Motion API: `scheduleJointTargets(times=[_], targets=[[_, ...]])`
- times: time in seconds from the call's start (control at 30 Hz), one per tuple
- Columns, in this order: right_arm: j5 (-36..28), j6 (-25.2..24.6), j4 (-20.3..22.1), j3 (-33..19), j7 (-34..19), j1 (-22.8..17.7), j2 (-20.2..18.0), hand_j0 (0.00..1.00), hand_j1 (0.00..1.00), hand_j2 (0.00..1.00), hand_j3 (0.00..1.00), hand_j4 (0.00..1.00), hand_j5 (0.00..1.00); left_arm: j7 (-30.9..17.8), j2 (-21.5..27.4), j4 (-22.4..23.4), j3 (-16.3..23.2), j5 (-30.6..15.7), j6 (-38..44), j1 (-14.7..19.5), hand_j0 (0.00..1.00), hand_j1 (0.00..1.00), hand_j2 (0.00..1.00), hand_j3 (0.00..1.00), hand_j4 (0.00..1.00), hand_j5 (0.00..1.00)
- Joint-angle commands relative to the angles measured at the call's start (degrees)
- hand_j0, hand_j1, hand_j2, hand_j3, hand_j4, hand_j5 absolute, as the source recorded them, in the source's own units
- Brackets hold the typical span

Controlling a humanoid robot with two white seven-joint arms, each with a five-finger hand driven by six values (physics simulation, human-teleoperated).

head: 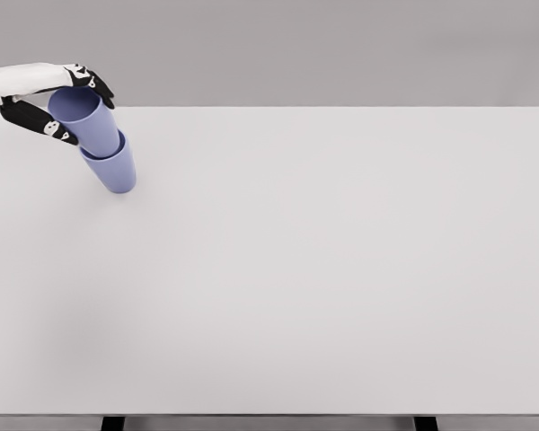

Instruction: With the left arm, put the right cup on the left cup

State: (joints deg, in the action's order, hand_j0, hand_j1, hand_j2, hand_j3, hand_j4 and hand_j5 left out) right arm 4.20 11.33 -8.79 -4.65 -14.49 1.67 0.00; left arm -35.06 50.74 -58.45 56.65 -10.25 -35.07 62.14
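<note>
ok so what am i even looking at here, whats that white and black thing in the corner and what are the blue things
This is a simulator's render, seen from a camera on a humanoid robot's head, looking down at a plain white table. The white and black thing at upper left is the robot's left hand, five-fingered, on a white arm. Its fingers grip a blue-violet plastic cup, tilted, with its base pushed into a second matching cup that sits on the table. So the cups are being stacked. The right arm is not in the picture.
</note>
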Motion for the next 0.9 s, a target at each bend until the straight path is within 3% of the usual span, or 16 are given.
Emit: scheduleJointTargets(times=[0.0,0.1,0.2,0.27,0.73,0.87], targets=[[0.02,0.01,0.00,-0.01,-0.02,0.00,0.00,1.00,1.00,1.00,1.00,1.00,1.00,0.06,-0.03,0.00,-0.14,-0.21,0.07,0.00,0.55,0.55,0.55,0.55,0.55,0.55],[0.02,0.01,0.00,-0.01,-0.02,0.09,0.00,1.00,1.00,1.00,1.00,1.00,1.00,0.06,-0.03,0.18,-0.14,-0.12,0.07,0.00,0.58,0.58,0.58,0.58,0.58,0.58],[0.02,0.01,0.00,-0.01,-0.02,0.09,0.00,1.00,1.00,1.00,1.00,1.00,1.00,0.06,-0.03,0.79,-0.22,-0.12,0.07,0.00,0.75,0.75,0.75,0.75,0.75,0.75],[0.02,0.01,0.00,-0.01,-0.02,0.09,0.00,1.00,1.00,1.00,1.00,1.00,1.00,0.06,-0.12,0.79,-0.22,-0.12,0.07,0.00,0.80,0.80,0.80,0.80,0.80,0.80],[0.02,0.01,0.00,-0.01,-0.02,0.00,0.00,1.00,1.00,1.00,1.00,1.00,1.00,0.06,-0.12,0.62,-0.93,-0.12,0.07,0.00,0.87,0.87,0.87,0.87,0.87,0.87],[0.02,0.01,0.00,-0.01,-0.02,0.09,0.00,1.00,1.00,1.00,1.00,1.00,1.00,0.06,-0.12,0.62,-1.02,-0.12,0.07,0.00,0.96,0.96,0.96,0.96,0.96,0.96]])
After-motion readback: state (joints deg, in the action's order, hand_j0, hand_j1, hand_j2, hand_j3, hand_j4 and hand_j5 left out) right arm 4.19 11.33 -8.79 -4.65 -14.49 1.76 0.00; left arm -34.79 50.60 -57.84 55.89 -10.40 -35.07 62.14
